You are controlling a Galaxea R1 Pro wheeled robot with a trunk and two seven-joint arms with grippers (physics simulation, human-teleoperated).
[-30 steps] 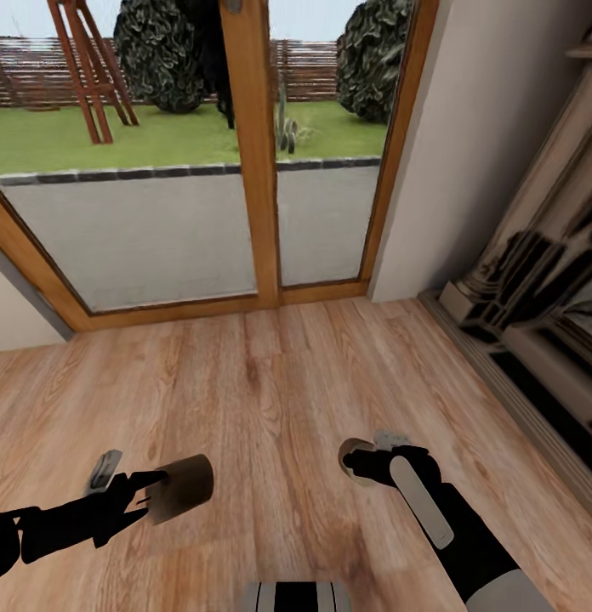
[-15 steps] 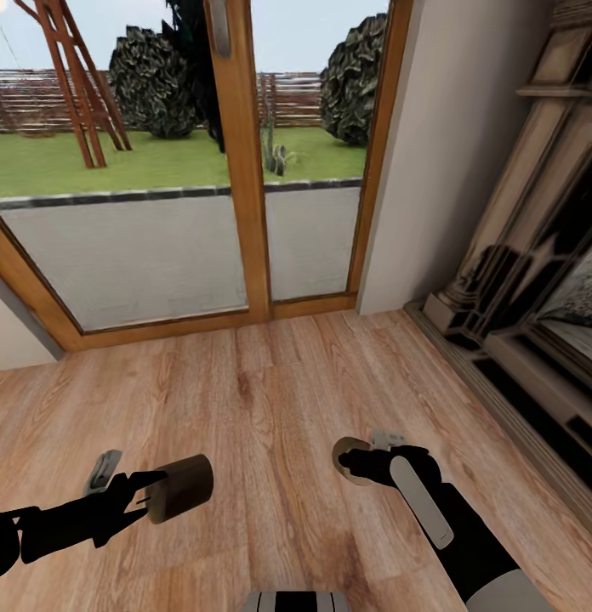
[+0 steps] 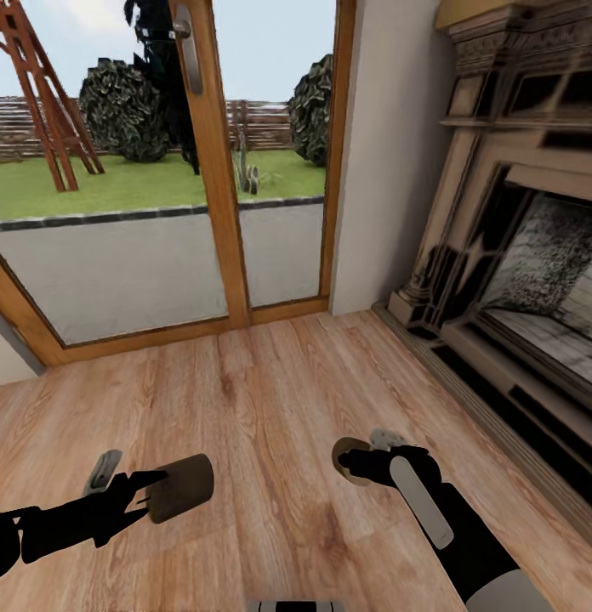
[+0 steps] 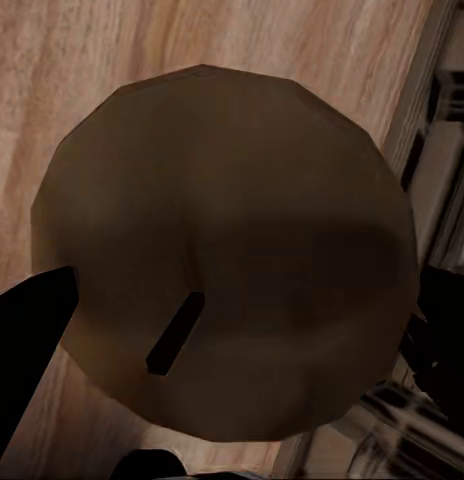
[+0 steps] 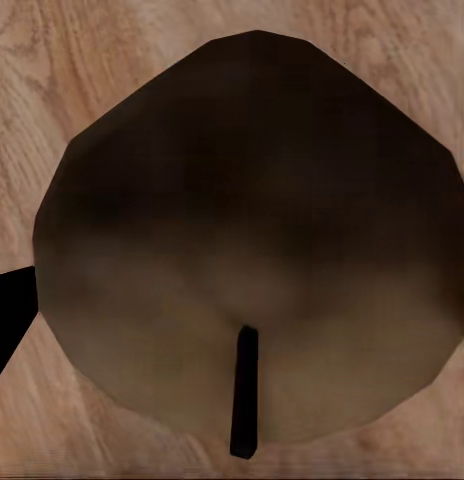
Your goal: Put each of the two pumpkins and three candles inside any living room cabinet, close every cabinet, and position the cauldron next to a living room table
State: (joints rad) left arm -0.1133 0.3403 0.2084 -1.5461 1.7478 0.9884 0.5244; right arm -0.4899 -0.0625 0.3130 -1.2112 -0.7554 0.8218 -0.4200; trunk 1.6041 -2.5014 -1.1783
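Observation:
Each gripper holds a candle above the wooden floor. In the head view my left gripper (image 3: 151, 493) is shut on a brownish-tan candle (image 3: 181, 487) lying on its side, at the lower left. My right gripper (image 3: 354, 463) is shut on a second candle (image 3: 345, 452), lower right of centre, mostly covered by the black fingers. The left wrist view looks onto the round wick end of its candle (image 4: 232, 250), a dark finger (image 4: 27, 340) at its edge. In the right wrist view the other candle (image 5: 252, 240) shows its wick end too. Pumpkins, cabinet, cauldron and table are out of view.
Ahead stands a wood-framed glass door (image 3: 202, 170) onto a patio and lawn. A beige wall corner (image 3: 381, 153) lies right of it. Along the right side runs a stone fireplace (image 3: 517, 255) with a raised hearth edge. Bare plank floor (image 3: 270, 399) lies between.
The whole head view has swung to the right and slightly up, bringing more of the fireplace into view. Both arms and their candles hold the same places in the picture.

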